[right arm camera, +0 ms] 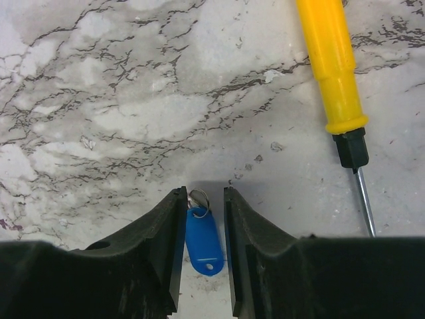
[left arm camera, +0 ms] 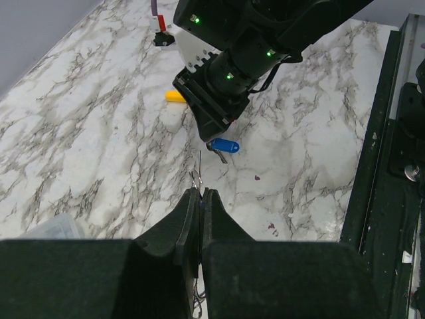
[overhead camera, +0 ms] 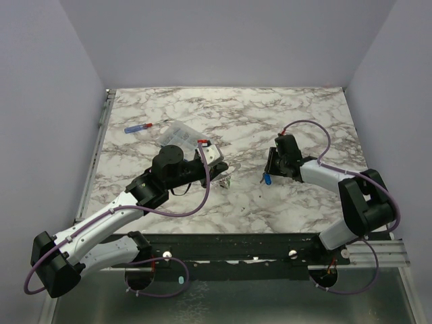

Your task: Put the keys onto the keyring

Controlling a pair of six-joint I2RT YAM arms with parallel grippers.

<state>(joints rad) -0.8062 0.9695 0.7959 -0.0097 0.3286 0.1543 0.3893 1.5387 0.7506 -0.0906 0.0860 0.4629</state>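
Straddling the blue-tagged key (right arm camera: 202, 242), the right fingers (right arm camera: 159, 256) stand parted, one either side, not yet pinching it. The key lies flat on the tabletop (right arm camera: 99, 100), its long axis running along the gap, its small metal loop pointing away from the wrist. Opposite, the left fingers (left arm camera: 189, 226) are clenched on the thin wire keyring (left arm camera: 199, 174), edge-on toward the key. The right arm is plainly nearer.
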